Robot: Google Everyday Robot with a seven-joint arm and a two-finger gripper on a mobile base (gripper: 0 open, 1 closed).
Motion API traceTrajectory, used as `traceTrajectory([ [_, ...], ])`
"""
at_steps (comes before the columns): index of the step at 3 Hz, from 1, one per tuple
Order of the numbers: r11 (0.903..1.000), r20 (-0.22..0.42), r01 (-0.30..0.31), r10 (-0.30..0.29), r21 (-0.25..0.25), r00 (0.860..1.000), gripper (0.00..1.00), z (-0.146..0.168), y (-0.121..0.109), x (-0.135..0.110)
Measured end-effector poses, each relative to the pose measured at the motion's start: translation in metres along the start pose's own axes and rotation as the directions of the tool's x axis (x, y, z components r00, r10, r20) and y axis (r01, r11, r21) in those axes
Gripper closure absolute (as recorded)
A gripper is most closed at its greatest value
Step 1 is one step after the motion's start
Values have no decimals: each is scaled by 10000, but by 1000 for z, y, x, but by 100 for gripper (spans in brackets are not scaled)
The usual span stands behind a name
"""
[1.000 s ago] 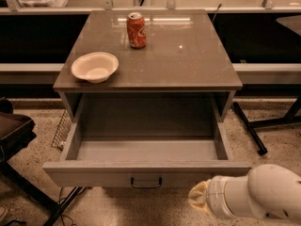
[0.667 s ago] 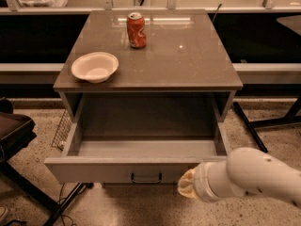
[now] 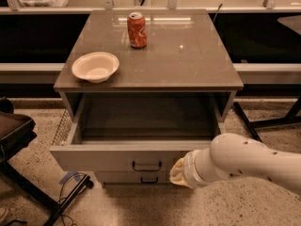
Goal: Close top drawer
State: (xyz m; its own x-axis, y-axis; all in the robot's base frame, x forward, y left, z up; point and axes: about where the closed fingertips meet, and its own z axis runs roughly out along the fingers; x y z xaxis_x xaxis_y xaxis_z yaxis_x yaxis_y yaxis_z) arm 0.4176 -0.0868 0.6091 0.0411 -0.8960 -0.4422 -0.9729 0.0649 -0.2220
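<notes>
— Where is the top drawer [image 3: 103,157]?
— Pulled well out from under the cabinet top [image 3: 188,65]. Its small dark handle [image 3: 146,165] sits centred on the flat front.
— And the gripper [image 3: 178,173]?
— Low against the right part of that front, just right of the handle and seemingly touching it. I cannot tell whether it is spread or closed.
— On top?
— A white bowl [image 3: 95,66] front left, a red can [image 3: 137,30] farther back.

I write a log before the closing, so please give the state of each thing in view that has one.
top drawer: open, pulled far out, nothing seen inside.
pincer: at the drawer front, right of its handle.
soda can: upright on the cabinet top.
bowl: upright, empty.
</notes>
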Motion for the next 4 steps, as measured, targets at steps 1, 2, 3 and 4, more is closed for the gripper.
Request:
traceTrajectory([
  [1, 9998, 41, 187, -187, -5, 9998, 100, 7, -29, -1],
  [2, 9998, 46, 204, -204, 5, 9998, 100, 8, -37, -1],
  [3, 9998, -31, 139, -139, 153, 9999, 100, 7, -84, 10],
  [4, 9998, -69, 150, -149, 150, 9999, 100, 8, -97, 15],
])
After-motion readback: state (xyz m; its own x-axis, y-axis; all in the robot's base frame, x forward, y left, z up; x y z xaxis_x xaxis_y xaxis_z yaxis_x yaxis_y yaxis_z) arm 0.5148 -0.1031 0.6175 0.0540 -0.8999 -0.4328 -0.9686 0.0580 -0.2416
